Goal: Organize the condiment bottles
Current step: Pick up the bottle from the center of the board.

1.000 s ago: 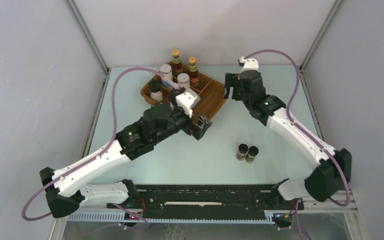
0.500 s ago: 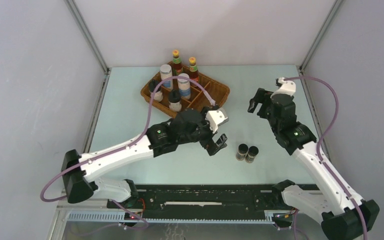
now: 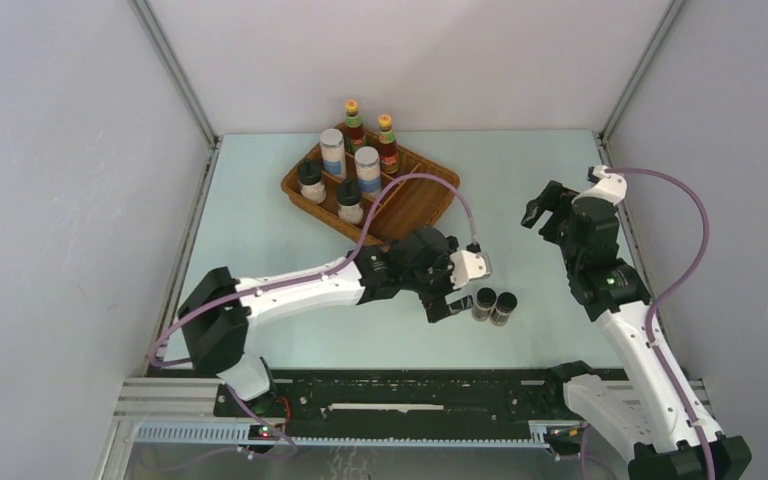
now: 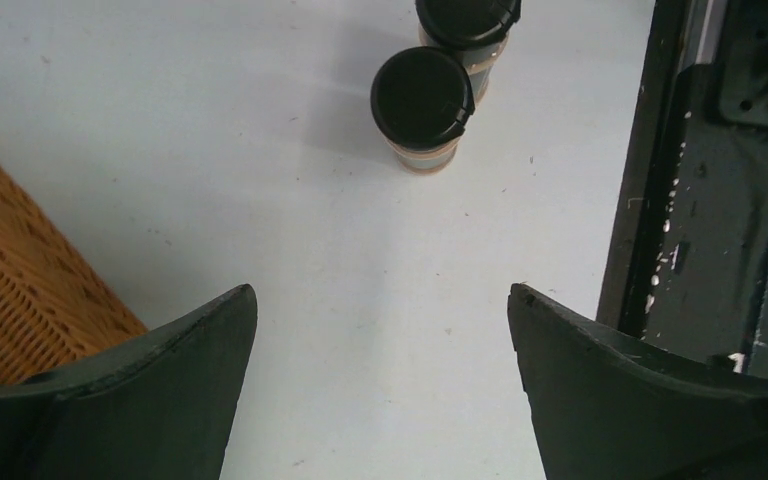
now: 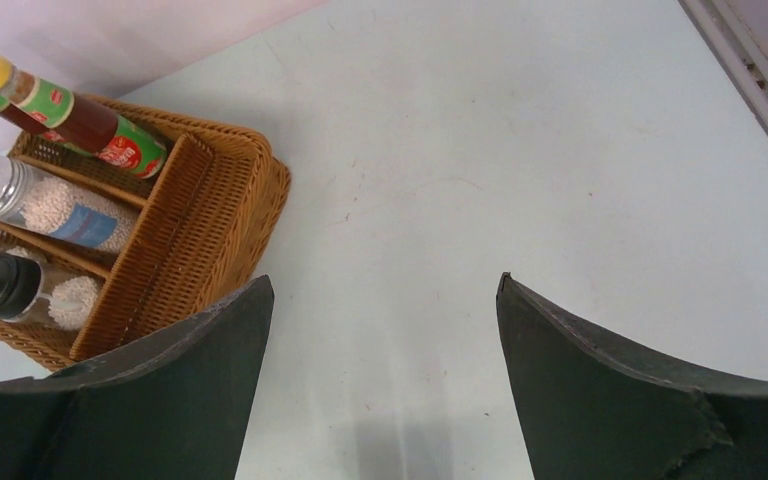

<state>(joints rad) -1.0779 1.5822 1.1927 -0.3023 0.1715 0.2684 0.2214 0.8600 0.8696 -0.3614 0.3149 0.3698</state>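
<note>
My left tool (image 4: 380, 300), wide open and empty, reaches low over the pale bench (image 3: 260, 250) centre, just beside two tiny dark vials (image 3: 484, 303) standing upright side by side. My right tool (image 5: 385, 285), open and empty too, hovers near the right edge. Toward the far edge, the brown wicker divided tray (image 3: 430, 205) holds upright red-brown sauce bottles (image 3: 353, 125), silver-lidded jars (image 3: 366, 170) and black-capped shakers (image 3: 349, 201).

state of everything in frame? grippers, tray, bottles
left gripper: jaws open, empty, vials just ahead
right gripper: jaws open, empty
wicker tray: holds six bottles
sauce bottles: upright in tray, capped
jars: upright in tray, lidded
shakers: upright in tray, capped
vials: upright on table, outside tray, capped
</note>
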